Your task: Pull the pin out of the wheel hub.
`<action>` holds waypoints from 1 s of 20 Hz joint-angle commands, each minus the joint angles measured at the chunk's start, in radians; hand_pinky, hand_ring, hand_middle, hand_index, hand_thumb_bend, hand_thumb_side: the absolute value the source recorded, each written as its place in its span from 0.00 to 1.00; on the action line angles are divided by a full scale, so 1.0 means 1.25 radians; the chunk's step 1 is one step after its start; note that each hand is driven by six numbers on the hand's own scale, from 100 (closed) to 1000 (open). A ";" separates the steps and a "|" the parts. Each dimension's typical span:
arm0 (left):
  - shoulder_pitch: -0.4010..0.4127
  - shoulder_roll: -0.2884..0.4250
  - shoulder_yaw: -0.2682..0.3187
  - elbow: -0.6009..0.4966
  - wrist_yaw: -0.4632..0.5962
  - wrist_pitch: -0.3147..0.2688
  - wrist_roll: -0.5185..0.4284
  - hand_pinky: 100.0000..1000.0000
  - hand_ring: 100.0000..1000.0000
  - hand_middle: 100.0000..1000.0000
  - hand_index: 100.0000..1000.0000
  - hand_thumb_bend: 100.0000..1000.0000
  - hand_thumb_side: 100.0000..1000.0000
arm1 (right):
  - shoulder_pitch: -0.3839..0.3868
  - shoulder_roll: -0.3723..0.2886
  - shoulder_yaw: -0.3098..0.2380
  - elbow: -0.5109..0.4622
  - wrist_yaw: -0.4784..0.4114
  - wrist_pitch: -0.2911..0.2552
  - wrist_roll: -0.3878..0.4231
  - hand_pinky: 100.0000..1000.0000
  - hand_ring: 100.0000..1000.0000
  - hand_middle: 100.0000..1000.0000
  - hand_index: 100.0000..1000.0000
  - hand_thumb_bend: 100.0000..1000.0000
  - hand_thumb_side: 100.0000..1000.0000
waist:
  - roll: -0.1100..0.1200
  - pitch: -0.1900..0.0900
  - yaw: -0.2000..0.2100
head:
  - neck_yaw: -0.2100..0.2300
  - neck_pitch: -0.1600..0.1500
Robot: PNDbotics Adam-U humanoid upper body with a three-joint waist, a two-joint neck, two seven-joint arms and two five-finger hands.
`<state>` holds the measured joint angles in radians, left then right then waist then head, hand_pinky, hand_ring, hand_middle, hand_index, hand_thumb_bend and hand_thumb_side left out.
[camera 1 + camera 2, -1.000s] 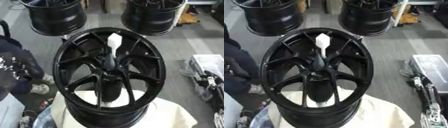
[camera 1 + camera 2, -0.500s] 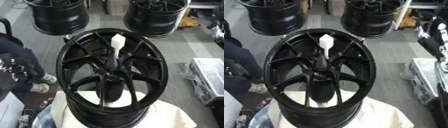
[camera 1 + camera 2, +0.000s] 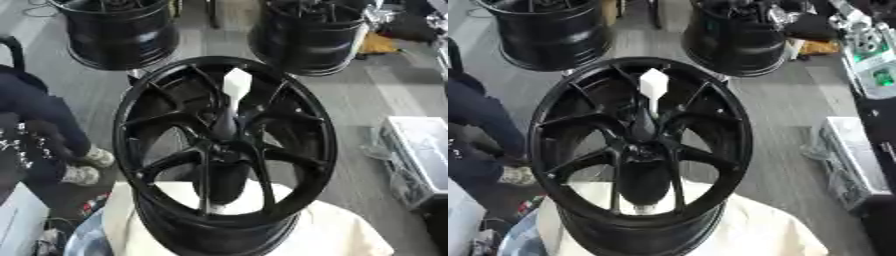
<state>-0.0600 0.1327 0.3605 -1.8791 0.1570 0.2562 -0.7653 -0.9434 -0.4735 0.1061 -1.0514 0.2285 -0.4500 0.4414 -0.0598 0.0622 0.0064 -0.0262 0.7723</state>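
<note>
Black wheel (image 3: 224, 155) sits face up on a cream cloth (image 3: 332, 235), white-headed pin (image 3: 234, 86) standing in its hub. Only the right robot hand shows, at the top right, so the left one's fingers can't be told.

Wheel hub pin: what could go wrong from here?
1. Only the right robot hand shows, by the back right wheel, so the reach to the white-topped pin starts well away and may clip the black spokes crowding it.
2. The wheel sits on a cream cloth; pulling the pin may tilt or slide it.
3. A person's shoes sit close on the wheel's left, where a shifting wheel could reach.
</note>
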 commanded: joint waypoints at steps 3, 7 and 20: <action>-0.003 0.017 -0.001 -0.007 -0.005 -0.003 -0.005 0.70 0.54 0.53 0.67 0.00 0.92 | -0.077 0.056 0.029 0.083 0.055 -0.049 0.130 0.80 0.80 0.85 0.91 0.00 0.39 | 0.000 -0.009 0.010 | -0.014 -0.002; -0.005 0.017 -0.001 -0.007 -0.007 -0.004 -0.006 0.70 0.54 0.53 0.67 0.00 0.92 | -0.108 0.104 0.043 0.130 0.095 -0.082 0.204 0.81 0.83 0.87 0.92 0.00 0.32 | -0.001 -0.004 0.020 | -0.025 -0.002; -0.009 0.017 -0.003 -0.007 -0.015 -0.005 -0.014 0.70 0.54 0.53 0.67 0.00 0.93 | -0.129 0.150 0.082 0.151 0.154 -0.172 0.371 0.83 0.85 0.88 0.92 0.00 0.09 | -0.006 0.005 0.034 | -0.043 -0.002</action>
<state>-0.0618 0.1330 0.3603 -1.8741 0.1397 0.2514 -0.7780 -1.0790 -0.2752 0.2056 -0.8567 0.4137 -0.4723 0.7112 -0.0705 0.0770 0.0488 -0.0750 0.7723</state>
